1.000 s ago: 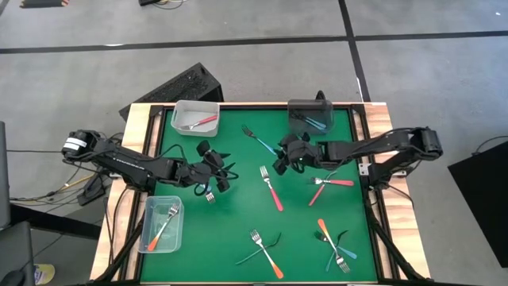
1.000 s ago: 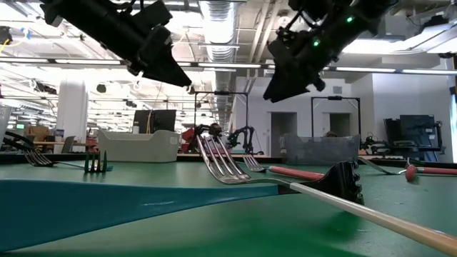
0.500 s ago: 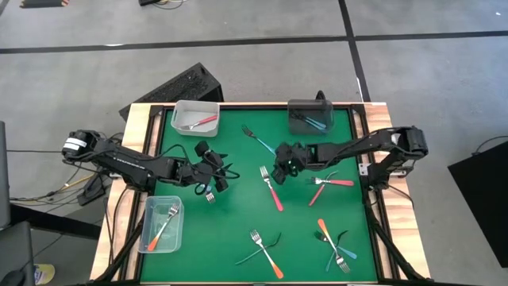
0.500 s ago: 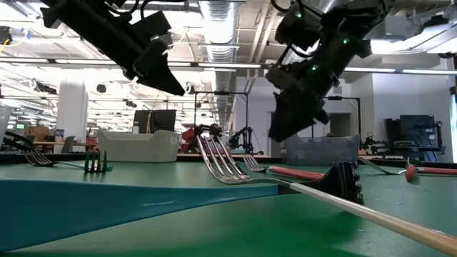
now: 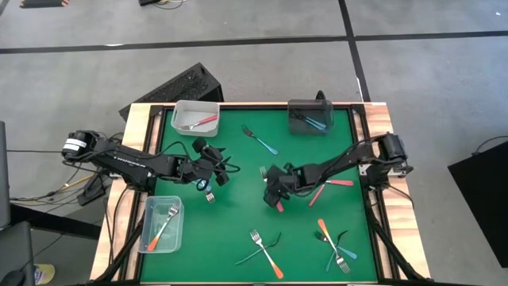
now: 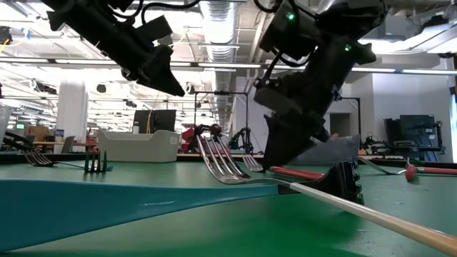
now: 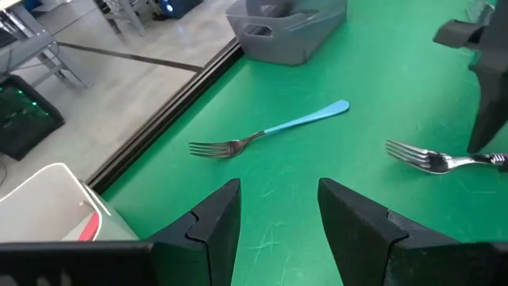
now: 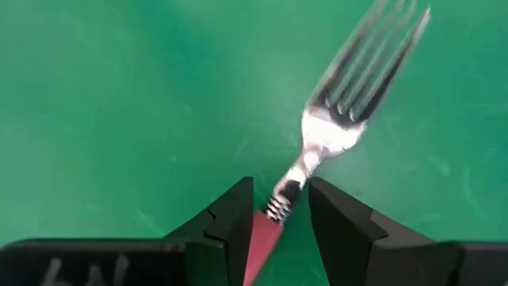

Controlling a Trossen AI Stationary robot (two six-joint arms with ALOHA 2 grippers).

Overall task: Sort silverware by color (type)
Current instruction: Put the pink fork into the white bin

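While my left gripper (image 5: 209, 176) waited spread at nine o'clock, my right gripper (image 8: 275, 213) straddled the red fork (image 8: 329, 119) handle, unclosed; next came pinching.

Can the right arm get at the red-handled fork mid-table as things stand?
Probably yes. The right end effector is already down over the red-handled fork, open fingers straddling its handle near the neck, nothing between them.

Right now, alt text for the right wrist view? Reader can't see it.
The right gripper is low over the green mat, its jaws straddling the neck of a red-handled fork where the metal meets the handle. The jaws are open and not yet closed on it, and the tines point away from the camera.
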